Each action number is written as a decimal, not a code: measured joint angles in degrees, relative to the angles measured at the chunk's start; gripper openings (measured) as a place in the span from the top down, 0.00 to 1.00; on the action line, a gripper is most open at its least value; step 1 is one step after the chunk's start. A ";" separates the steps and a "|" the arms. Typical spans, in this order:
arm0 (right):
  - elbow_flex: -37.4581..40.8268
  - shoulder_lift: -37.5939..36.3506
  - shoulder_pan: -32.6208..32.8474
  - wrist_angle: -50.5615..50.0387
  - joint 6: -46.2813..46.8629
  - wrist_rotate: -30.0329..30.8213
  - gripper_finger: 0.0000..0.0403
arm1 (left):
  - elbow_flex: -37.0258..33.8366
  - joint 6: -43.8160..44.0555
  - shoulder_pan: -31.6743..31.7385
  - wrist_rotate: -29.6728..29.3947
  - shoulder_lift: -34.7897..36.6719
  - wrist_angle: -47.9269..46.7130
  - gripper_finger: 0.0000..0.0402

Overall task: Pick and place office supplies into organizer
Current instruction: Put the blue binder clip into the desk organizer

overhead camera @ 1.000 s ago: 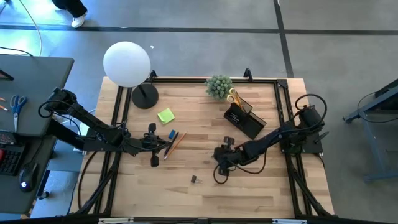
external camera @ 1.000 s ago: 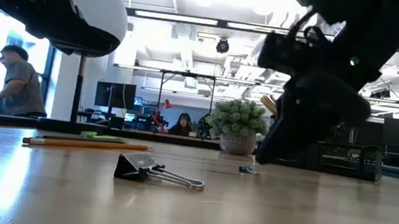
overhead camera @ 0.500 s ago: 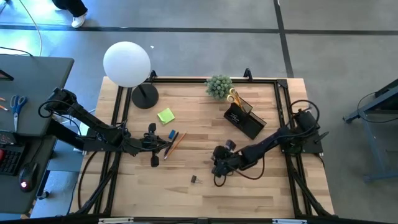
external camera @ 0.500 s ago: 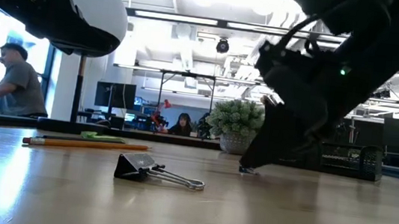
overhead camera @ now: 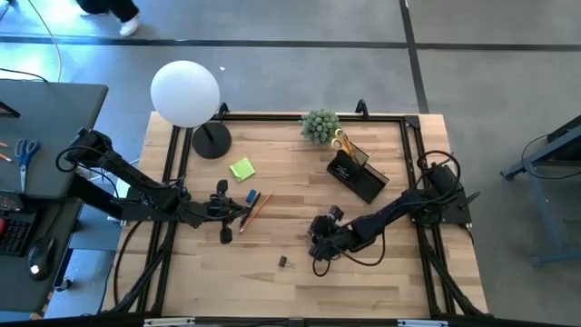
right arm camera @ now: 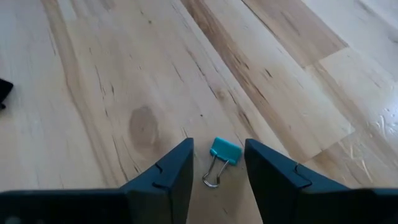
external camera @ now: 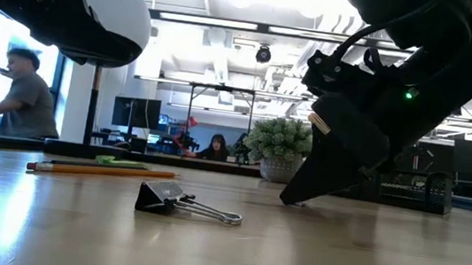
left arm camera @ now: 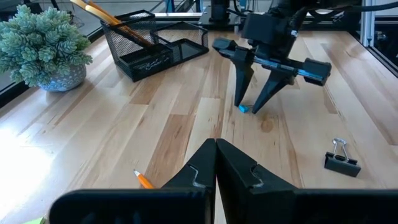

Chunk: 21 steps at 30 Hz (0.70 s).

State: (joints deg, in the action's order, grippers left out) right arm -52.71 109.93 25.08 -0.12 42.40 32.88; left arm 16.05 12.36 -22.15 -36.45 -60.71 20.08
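From above, the right gripper (overhead camera: 317,247) was low over the middle of the pale wooden table (overhead camera: 390,282), with a small dark binder clip (overhead camera: 283,262) lying just beside it toward the near edge. The black mesh organizer (overhead camera: 356,175), yellow-handled scissors (overhead camera: 341,141) already standing in it, sat well apart near the small green potted plant (overhead camera: 319,125). The left gripper (overhead camera: 224,222) waited by the orange and dark pencils (overhead camera: 255,204), the lime-green sticky-note pad (overhead camera: 241,169) and a small blue block (overhead camera: 251,194).

At table height, the right gripper's dark fingers (external camera: 306,178) reached down to the wood, while the larger black binder clip (external camera: 183,201) lay untouched in front.

From the left wrist, its own jaws were pressed together on nothing, and the right gripper (left arm camera: 249,109) stood spread over a tiny blue clip (left arm camera: 242,109).

From the right wrist, the fingers (right arm camera: 165,174) stood partly apart either side of that small turquoise binder clip (right arm camera: 219,158), not yet touching it.

To my eye the risk was plain: the clip was tiny and lay flat, its wire loop skewed toward one finger. If the jaws closed off-centre or too high, it could flick away across the smooth boards, or be pinched by the wire only and drop on the way to the organizer.
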 joint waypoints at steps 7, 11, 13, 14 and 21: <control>0.00 0.00 0.09 -0.52 -2.35 1.24 0.65 | 0.00 -0.02 0.00 0.00 0.00 0.00 1.00; 0.02 0.00 0.07 -0.78 -4.54 2.46 0.65 | 0.00 -0.04 0.02 0.02 0.02 -0.02 1.00; 0.04 0.00 0.07 -0.87 -5.27 2.89 0.66 | 0.00 -0.04 0.02 0.00 0.01 -0.01 1.00; 0.07 0.00 0.05 -0.87 -5.32 2.93 0.67 | 0.00 -0.04 0.00 0.00 0.01 0.00 1.00; 0.07 0.00 0.05 -0.61 -5.11 1.84 0.80 | 0.00 -0.04 0.00 0.02 0.02 -0.02 1.00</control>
State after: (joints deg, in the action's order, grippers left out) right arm -52.64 109.93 25.12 -0.73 37.29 34.72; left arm 16.05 12.32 -22.15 -36.43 -60.69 20.05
